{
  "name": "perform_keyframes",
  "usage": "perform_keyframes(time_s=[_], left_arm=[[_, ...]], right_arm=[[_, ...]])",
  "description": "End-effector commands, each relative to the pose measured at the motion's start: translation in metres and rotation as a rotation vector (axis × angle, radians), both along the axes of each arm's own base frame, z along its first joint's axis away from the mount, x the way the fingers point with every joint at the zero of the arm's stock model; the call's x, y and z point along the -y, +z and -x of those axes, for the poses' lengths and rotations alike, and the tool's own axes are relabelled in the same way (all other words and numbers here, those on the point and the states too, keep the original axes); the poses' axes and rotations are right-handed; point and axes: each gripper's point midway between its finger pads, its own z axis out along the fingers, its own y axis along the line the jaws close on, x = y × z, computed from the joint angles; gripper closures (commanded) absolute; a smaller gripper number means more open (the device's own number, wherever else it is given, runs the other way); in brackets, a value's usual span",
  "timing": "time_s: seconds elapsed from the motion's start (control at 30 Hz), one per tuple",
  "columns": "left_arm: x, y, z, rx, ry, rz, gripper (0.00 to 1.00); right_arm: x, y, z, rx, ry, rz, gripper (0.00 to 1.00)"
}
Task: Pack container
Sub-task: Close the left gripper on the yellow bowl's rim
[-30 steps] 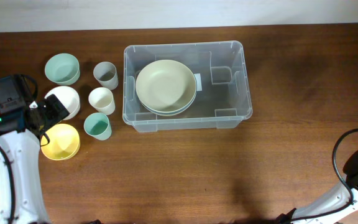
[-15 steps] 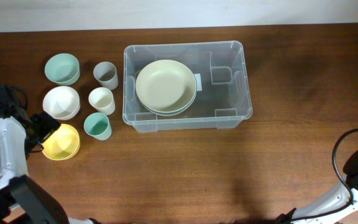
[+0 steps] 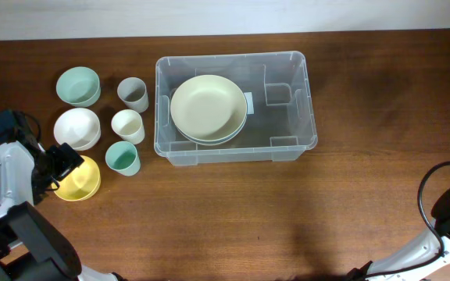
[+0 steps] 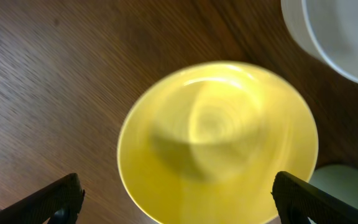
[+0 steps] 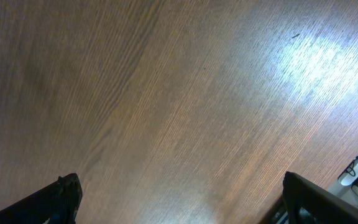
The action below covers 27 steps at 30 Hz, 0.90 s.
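The container (image 3: 284,126) sits on the table (image 3: 287,218) a little right of centre towards the far edge. It holds a stack of two plates at its left end: a cream plate (image 3: 208,107) on top and a pale blue plate (image 3: 219,141) showing just beneath it. The right half is bare.

To its left stand three cups in a column, a grey cup (image 3: 133,94), a cream cup (image 3: 127,125) and a teal cup (image 3: 122,158). Further left are three bowls, a green bowl (image 3: 78,85), a white bowl (image 3: 77,128) and a yellow bowl (image 3: 82,182).

The left pincer (image 4: 176,190) hangs over the yellow bowl, released – its tips stand wide either side of the rim and grasp nothing.

The right pincer (image 5: 179,186) is also spread wide and empty, above bare wood – well apart from the container.
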Motion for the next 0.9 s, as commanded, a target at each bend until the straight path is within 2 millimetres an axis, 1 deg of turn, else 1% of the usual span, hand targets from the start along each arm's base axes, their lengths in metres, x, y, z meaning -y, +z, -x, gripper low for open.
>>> perform_keyframes(time_s=[0.0, 0.33, 0.53, 0.8, 0.83, 0.87], left_arm=[[0.002, -0.003, 0.004, -0.009, 0.004, 0.043, 0.0], [-0.012, -0.017, 0.036, -0.058, 0.093, 0.075, 0.0], [-0.012, -0.028, 0.037, -0.048, 0.095, 0.07, 0.0], [-0.014, -0.028, 0.033, -0.032, 0.096, 0.06, 0.01], [-0.014, -0.028, 0.033, -0.031, 0.096, 0.059, 0.01], [-0.015, -0.028, 0.032, -0.029, 0.095, 0.058, 0.06]], right_arm=[[-0.001, 0.002, 0.001, -0.004, 0.002, 0.009, 0.01], [-0.001, 0.002, 0.001, -0.004, 0.002, 0.009, 0.01], [-0.001, 0.002, 0.001, -0.004, 0.002, 0.009, 0.01], [-0.001, 0.002, 0.001, -0.004, 0.003, 0.009, 0.01], [-0.001, 0.002, 0.001, -0.004, 0.003, 0.009, 0.01], [-0.001, 0.002, 0.001, -0.004, 0.002, 0.009, 0.01]])
